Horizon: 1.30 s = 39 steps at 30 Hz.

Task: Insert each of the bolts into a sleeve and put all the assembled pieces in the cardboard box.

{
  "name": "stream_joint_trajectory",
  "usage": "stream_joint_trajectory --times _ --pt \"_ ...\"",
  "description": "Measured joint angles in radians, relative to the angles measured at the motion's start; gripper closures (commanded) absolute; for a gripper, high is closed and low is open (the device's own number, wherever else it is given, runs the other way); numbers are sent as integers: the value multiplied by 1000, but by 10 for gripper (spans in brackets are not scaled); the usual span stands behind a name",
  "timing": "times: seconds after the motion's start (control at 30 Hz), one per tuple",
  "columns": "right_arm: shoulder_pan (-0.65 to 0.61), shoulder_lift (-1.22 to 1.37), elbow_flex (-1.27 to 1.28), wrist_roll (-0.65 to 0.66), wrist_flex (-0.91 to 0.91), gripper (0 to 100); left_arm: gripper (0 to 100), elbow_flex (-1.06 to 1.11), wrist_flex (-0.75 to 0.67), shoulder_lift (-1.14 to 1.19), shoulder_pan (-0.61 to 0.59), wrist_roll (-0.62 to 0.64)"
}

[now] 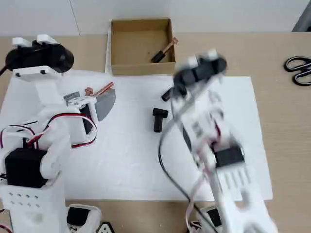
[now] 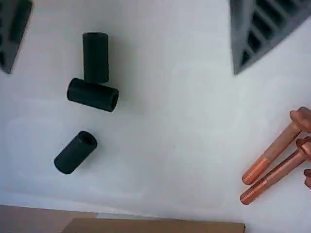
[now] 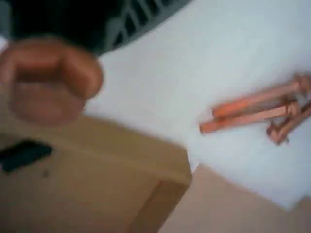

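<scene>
The setting reads as a small robotics lab or maker's workbench rather than a home room. A pale wood-grain counter [image 1: 282, 111] stands against a plain white wall [image 1: 204, 12], and a white sheet [image 1: 126, 165] covers its middle as a work mat. Two white plastic arms, one [image 1: 48, 145] beside the other [image 1: 214, 141], sit on it with black servo motors, red wires [image 1: 29, 138] and a black cable [image 1: 163, 160] left exposed. Small hardware lies about: copper-coloured bolts [image 2: 277, 165], black sleeves [image 2: 92, 94], a cardboard box [image 1: 141, 21], and black-handled scissors [image 1: 299, 69] at the counter's edge.
</scene>
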Motion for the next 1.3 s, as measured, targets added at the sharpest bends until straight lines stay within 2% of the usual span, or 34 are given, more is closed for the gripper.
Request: stream_joint_trajectory --times 0.3,0.5,0.63,0.93,1.17,1.3 --pt "0 767 -531 0 -370 995 727 0 118 0 0 0" --pt "0 1155 -758 0 -677 995 727 0 149 0 0 0" --pt "0 1356 -888 0 -758 994 727 0 149 0 0 0" --pt "-6 1573 -1026 0 -770 989 727 0 149 0 0 0" --pt "-8 1600 -1028 0 -770 837 727 0 149 0 0 0" --pt "-8 1597 -1048 0 -775 829 727 0 149 0 0 0"
